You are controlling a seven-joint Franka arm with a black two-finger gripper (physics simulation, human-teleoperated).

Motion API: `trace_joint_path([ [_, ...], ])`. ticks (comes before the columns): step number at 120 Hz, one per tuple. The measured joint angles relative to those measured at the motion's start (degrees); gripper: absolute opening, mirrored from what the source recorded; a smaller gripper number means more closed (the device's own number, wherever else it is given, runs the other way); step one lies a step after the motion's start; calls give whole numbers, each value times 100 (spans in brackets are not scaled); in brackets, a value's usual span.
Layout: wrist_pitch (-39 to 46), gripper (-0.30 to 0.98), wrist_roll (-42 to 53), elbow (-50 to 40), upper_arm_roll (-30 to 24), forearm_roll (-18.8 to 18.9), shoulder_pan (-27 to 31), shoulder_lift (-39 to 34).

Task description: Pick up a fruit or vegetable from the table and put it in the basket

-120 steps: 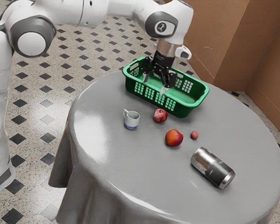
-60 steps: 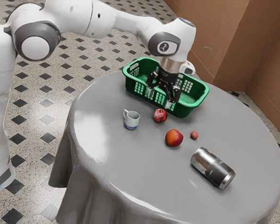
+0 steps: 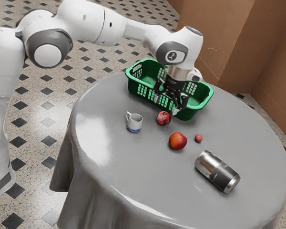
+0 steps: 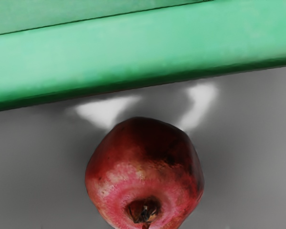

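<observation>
One pomegranate (image 3: pixel 163 118) looks like the pick: on the tabletop (image 3: pixel 109 152), near the middle of the exterior frame, just outside the basket (image 3: pixel 199 108). Hand (image 3: pixel 166 105) is above it, fingers spread, nothing gripped. Pick not made; next is line up, descend, close.

Main risk: basket wall. Wrist view shows the rim running close past the fruit, thin strip of tabletop between. If the descent runs too far to the basket side, a finger or the palm catches the rim and shoves or tips the basket. Exact clearance: can't tell.

Second: off-centre descent. Fruit is round, so one fingertip landing on its top or touching first probably rolls it, either against the wall or down-frame toward the peach (image 3: pixel 178 141). Closing too high has a similar result: pads meet the curve above the widest part and it squirts out downward.

Wide open fingers could also nudge neighbours if the approach drifts. Mug (image 3: pixel 134 122) is lower left of the pomegranate; small reddish fruit (image 3: pixel 198 138) and can (image 3: pixel 217 171) sit further lower right, less exposed.

After the grasp: lift before going sideways. Low carry means fruit hits the rim and gets knocked loose. Release only well inside; dropping over the edge likely bounces it back out.
</observation>
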Motion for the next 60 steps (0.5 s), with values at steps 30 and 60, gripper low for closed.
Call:
trace_joint_path([
  [30, 29, 69, -25, 52, -1, -42, -6, 181],
  [60, 102, 69, -30, 14, -1, -85, 11, 382],
])
